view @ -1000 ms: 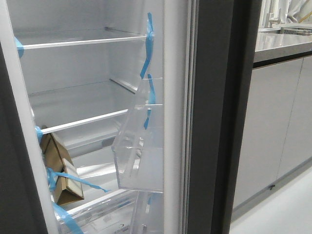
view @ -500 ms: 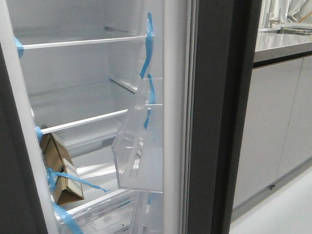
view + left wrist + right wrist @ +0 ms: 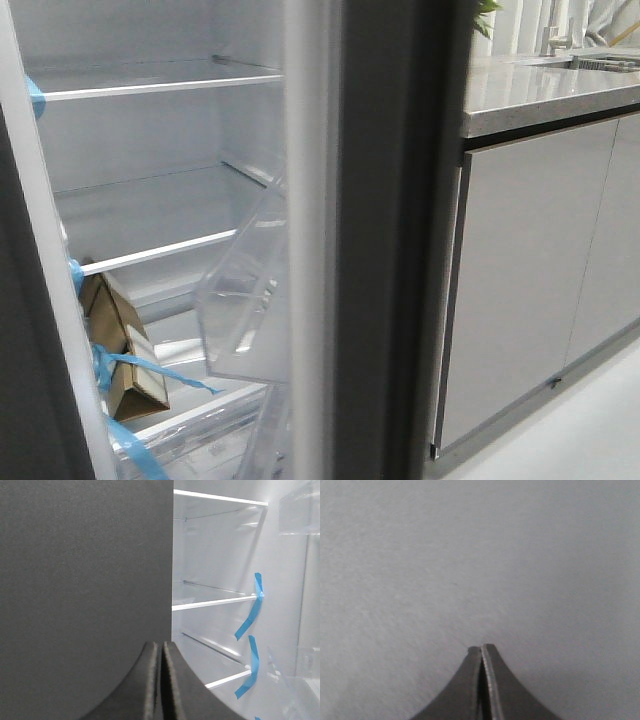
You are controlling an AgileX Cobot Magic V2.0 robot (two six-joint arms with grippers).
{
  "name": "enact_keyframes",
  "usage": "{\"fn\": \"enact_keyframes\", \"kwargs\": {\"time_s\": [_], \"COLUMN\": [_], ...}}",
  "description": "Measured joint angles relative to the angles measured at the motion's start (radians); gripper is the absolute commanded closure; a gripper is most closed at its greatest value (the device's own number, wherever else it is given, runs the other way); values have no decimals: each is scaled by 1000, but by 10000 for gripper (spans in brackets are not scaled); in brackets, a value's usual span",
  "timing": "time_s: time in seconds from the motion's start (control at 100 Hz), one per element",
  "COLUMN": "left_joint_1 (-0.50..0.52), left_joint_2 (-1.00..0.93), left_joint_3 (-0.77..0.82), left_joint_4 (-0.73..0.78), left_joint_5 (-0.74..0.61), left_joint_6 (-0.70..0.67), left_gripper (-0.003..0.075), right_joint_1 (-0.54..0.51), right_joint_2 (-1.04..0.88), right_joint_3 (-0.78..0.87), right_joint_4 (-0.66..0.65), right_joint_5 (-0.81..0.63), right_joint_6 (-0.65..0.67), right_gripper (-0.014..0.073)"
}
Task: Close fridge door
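Neither gripper shows in the front view; the door (image 3: 345, 240), blurred, stands edge-on at frame centre, hiding part of a clear bin (image 3: 240, 310). Left gripper (image 3: 161, 647) is closed at a dark panel's (image 3: 85, 580) edge. Right gripper (image 3: 481, 650) is closed against plain grey.

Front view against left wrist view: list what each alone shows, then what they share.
Only the front view shows the fridge door edge-on, its clear bin, a cardboard carton, the grey cabinet and countertop. Only the left wrist view shows the left tool, shut, beside a dark grey panel. Both show white shelves and blue tape.
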Motion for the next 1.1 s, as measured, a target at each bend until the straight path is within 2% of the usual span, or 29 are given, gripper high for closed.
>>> {"fn": "enact_keyframes", "kwargs": {"time_s": [0.44, 0.7, 0.89, 1.1], "left_joint_1": [0, 0, 0, 0], "left_joint_2": [0, 0, 0, 0], "left_joint_3": [0, 0, 0, 0], "left_joint_4": [0, 0, 0, 0], "left_joint_5": [0, 0, 0, 0], "left_joint_6": [0, 0, 0, 0], "left_gripper": [740, 740, 740, 740], "right_joint_1": [172, 240, 249, 252], "right_joint_2": [302, 572, 743, 808], "right_joint_3": [-296, -609, -831, -869], "right_joint_4": [-51, -89, -115, -157], "right_joint_5": [-12, -22, 19, 35], "right_joint_6": [0, 0, 0, 0], "right_gripper": [639, 639, 639, 639]}}
